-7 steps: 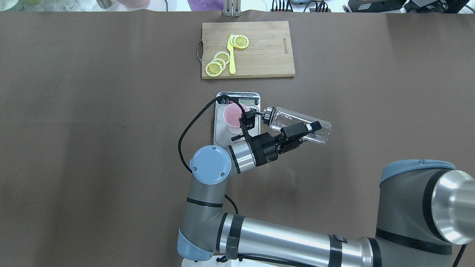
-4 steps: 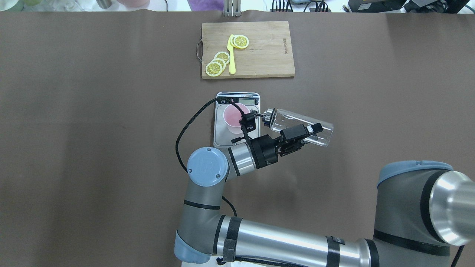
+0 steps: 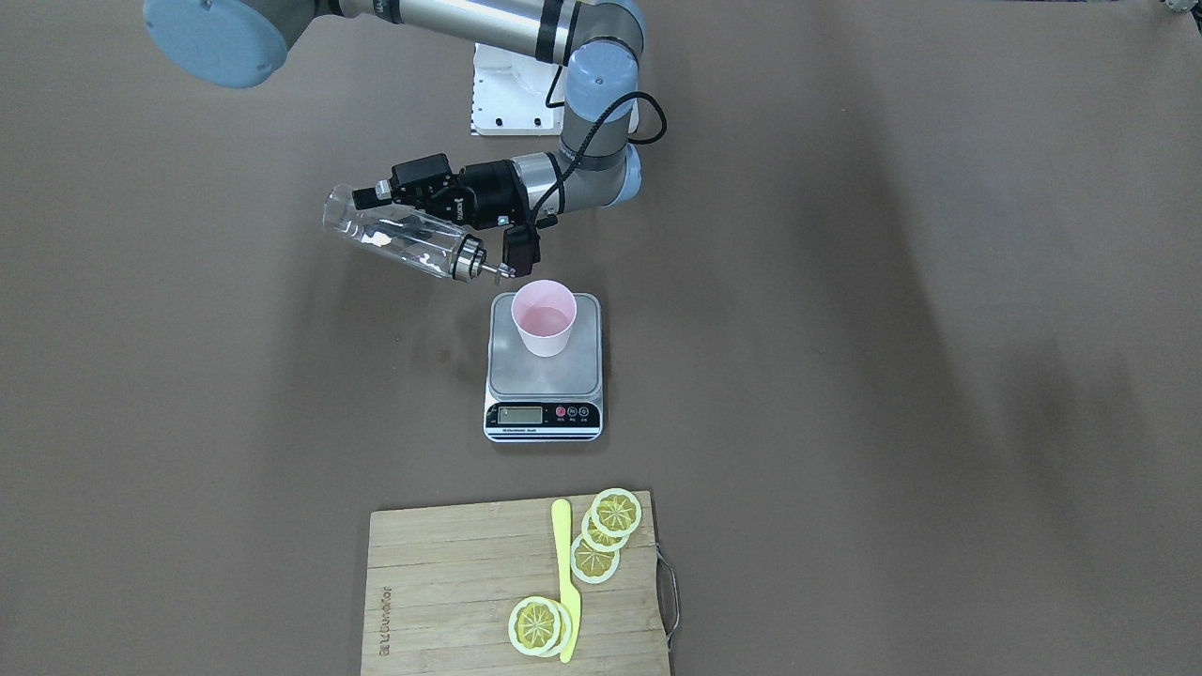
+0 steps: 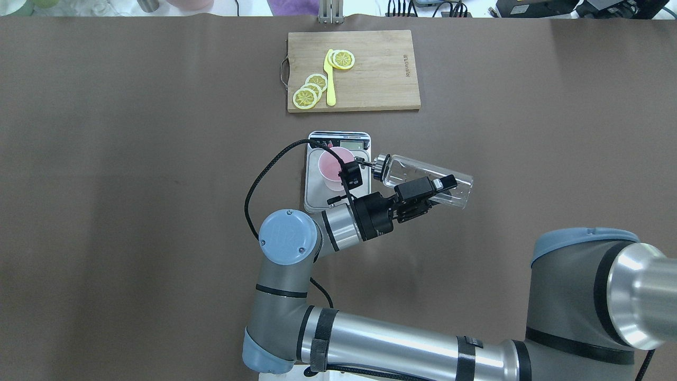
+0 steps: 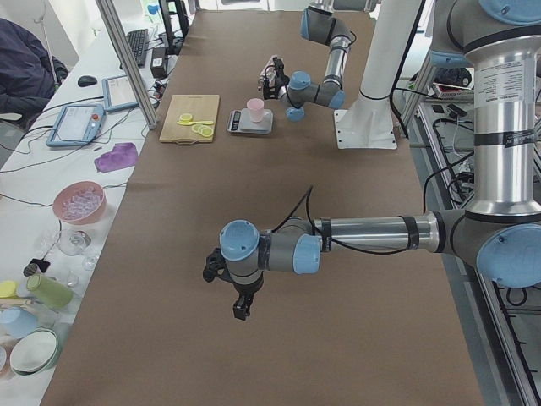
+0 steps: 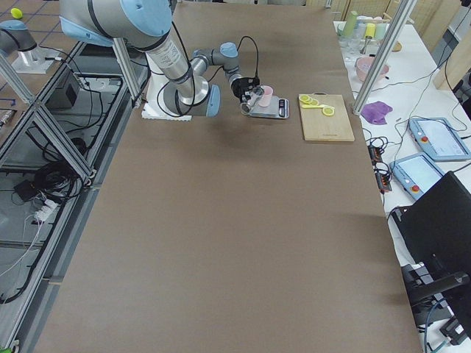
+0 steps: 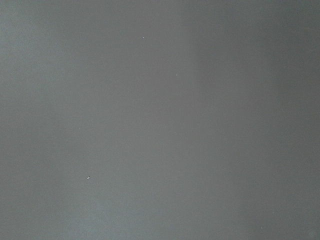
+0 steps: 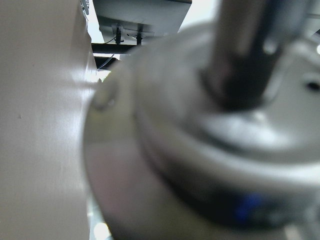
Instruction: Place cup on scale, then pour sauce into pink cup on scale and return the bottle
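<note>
The right end effector (image 4: 443, 186) clamps the tilted bottle (image 4: 407, 171), its spout just beside the rim of the cup (image 4: 332, 165) on the scale (image 4: 316, 197) — best to centre the spout over the mouth and tip slowly. Left end effector (image 5: 241, 308) — grip state cannot be told.

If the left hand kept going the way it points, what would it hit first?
Most likely the table: the left hand points roughly downward, and nothing shows beneath it.

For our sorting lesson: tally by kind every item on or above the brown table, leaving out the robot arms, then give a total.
Lemon slices: 5
Yellow knife: 1
Cutting board: 1
Scale: 1
Pink cup: 1
Bottle: 1
Total: 10
</note>
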Robot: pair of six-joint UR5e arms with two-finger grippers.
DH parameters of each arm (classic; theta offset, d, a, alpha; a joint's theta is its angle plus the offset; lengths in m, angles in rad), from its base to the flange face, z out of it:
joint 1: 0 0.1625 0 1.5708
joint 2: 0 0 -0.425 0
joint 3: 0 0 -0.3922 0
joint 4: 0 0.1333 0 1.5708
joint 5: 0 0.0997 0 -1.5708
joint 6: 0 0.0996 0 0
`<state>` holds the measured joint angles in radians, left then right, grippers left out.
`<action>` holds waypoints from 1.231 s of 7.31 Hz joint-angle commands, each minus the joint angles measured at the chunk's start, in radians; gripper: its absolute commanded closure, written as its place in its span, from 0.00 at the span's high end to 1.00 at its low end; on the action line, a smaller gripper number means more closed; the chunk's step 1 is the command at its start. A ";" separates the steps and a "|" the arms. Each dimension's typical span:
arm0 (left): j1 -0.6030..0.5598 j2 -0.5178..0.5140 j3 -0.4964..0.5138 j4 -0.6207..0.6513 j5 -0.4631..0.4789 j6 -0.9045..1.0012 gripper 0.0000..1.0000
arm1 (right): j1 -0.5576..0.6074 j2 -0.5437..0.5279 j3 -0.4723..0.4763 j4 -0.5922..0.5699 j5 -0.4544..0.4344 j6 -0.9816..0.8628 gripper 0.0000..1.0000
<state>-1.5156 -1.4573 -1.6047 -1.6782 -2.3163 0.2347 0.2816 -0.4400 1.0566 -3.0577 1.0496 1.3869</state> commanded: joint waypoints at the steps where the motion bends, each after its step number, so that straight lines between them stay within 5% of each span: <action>1: 0.000 0.000 0.000 0.000 0.000 0.000 0.98 | -0.001 0.003 -0.004 -0.009 0.000 0.010 0.00; 9: 0.000 0.017 -0.003 -0.002 0.000 0.002 0.98 | 0.001 0.029 -0.061 -0.029 0.000 0.017 0.00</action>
<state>-1.5156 -1.4430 -1.6071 -1.6785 -2.3163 0.2362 0.2823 -0.4153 1.0078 -3.0862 1.0492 1.3995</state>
